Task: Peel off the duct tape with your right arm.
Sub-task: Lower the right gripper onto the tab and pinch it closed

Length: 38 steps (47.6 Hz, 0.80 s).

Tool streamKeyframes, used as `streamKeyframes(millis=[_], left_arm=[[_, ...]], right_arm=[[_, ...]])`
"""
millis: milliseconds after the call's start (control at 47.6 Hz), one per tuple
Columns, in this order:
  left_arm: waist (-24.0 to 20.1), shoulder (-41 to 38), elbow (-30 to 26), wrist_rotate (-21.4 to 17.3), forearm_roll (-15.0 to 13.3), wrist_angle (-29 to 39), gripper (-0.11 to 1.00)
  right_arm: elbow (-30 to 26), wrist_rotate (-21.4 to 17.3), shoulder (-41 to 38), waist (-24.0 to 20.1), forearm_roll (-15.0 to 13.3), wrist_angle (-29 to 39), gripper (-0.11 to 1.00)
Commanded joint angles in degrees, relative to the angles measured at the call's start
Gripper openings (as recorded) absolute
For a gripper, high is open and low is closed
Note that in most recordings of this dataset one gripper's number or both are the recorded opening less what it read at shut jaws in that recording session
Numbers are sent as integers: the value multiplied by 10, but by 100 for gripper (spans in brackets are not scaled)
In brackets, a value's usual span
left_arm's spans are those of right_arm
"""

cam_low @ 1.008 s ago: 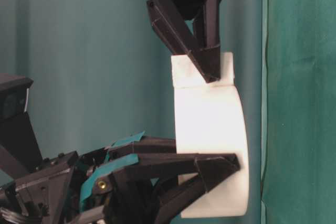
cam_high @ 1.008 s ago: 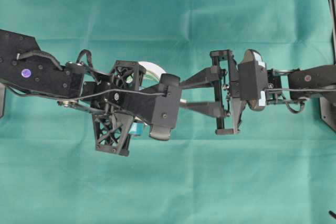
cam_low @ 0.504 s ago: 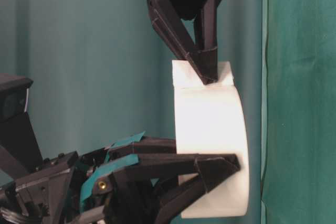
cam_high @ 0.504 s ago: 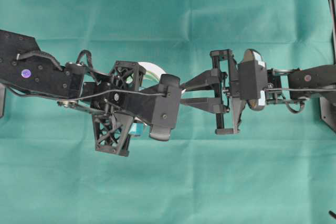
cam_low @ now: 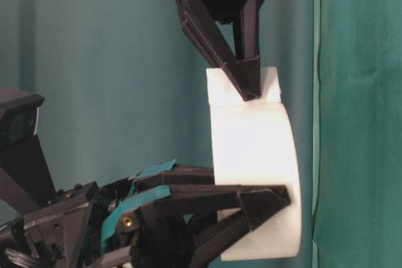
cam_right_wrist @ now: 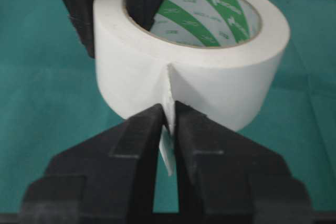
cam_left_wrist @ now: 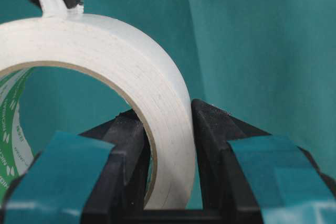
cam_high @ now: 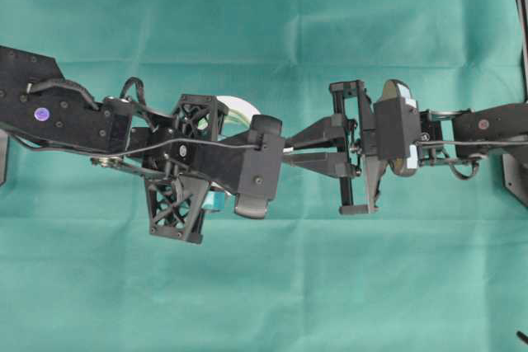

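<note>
Right wrist view: the duct tape's tab (cam_right_wrist: pixel 167 153) is pinched by the right hand (cam_right_wrist: pixel 168 129); the duct tape (cam_left_wrist: pixel 157 124) wall is clamped by the left hand (cam_left_wrist: pixel 168 145).

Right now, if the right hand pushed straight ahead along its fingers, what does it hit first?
The duct tape roll. The right hand is shut on the roll's free tab, and the roll's white outer wall sits directly ahead, with the left hand holding its left side.

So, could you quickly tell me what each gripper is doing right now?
Left gripper: closed on the wall of the duct tape roll.
Right gripper: closed on the tape's free tab.
</note>
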<state>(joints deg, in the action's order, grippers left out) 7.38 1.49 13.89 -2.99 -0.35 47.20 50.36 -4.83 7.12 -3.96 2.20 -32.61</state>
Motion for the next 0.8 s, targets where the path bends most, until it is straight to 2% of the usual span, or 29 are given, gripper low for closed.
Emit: streamKeyframes(millis=[0, 441, 630, 777], left_arm=[[-2, 14, -7, -1, 1, -4, 21], [-2, 12, -4, -1, 1, -4, 21], [5, 14, -4, -1, 0, -4, 21], [17, 12, -3, -1, 0, -4, 21]], right_arm=[[-12, 0, 5, -3, 0, -4, -8], [-12, 0, 5, -3, 2, -5, -9], [-10, 2, 5, -1, 29, -5, -9], [-8, 6, 5, 1, 32, -4, -9]])
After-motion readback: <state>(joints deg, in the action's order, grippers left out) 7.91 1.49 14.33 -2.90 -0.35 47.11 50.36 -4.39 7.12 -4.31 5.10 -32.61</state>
